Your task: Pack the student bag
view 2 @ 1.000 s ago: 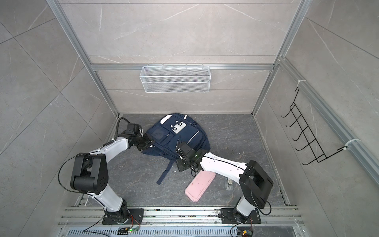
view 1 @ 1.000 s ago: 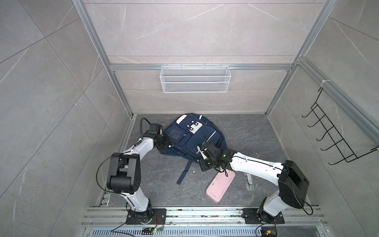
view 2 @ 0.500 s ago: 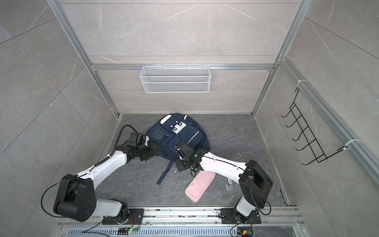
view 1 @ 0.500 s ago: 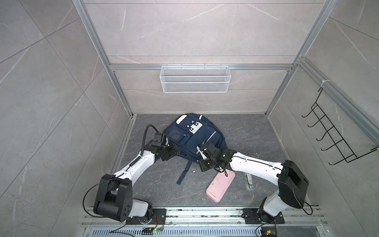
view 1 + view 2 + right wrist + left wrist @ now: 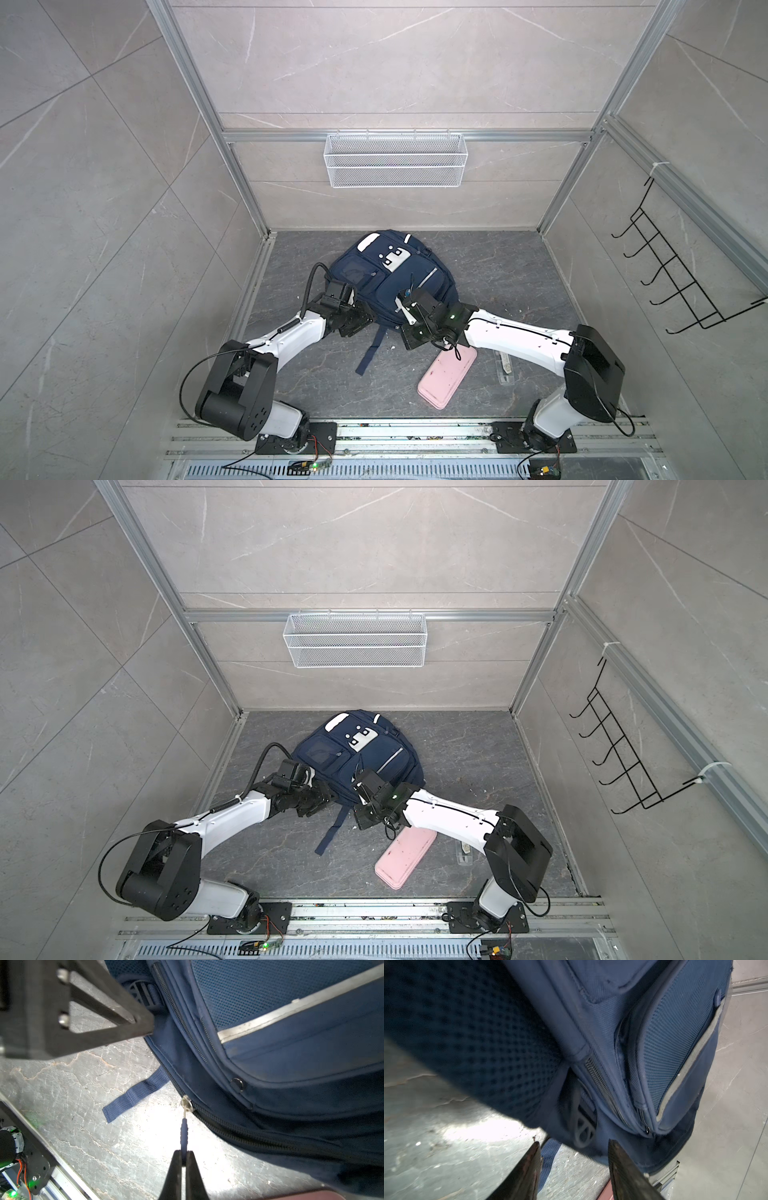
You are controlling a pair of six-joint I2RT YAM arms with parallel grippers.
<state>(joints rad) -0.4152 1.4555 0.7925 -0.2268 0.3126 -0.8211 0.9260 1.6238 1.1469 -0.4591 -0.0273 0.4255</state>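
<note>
The student bag (image 5: pixel 415 286) (image 5: pixel 374 762) lies flat on the dark floor toward the back, navy with white patches and a silver stripe (image 5: pixel 291 1009). At the bag's near edge my right gripper (image 5: pixel 184 1155) (image 5: pixel 405 334) is shut on the blue zipper pull (image 5: pixel 184 1132), which hangs from the metal slider (image 5: pixel 186 1103). My left gripper (image 5: pixel 574 1144) (image 5: pixel 368 320) is open at the bag's near left corner. The bag's side, floor, a strap (image 5: pixel 548 1153) and a grey buckle (image 5: pixel 581 1126) show between and beyond its fingers. One of its fingers (image 5: pixel 93 1012) shows in the right wrist view.
A loose strap (image 5: pixel 368 353) trails from the bag toward the front. A pink oblong case (image 5: pixel 446 374) (image 5: pixel 405 856) lies just under the right forearm, with a small clear item (image 5: pixel 505 365) to its right. A wire basket (image 5: pixel 395 160) and a hook rack (image 5: pixel 673 274) hang on the walls.
The left arm has swung from the bag's left side round to its near left corner, closer to the right gripper. The right gripper has kept its hold and place.
</note>
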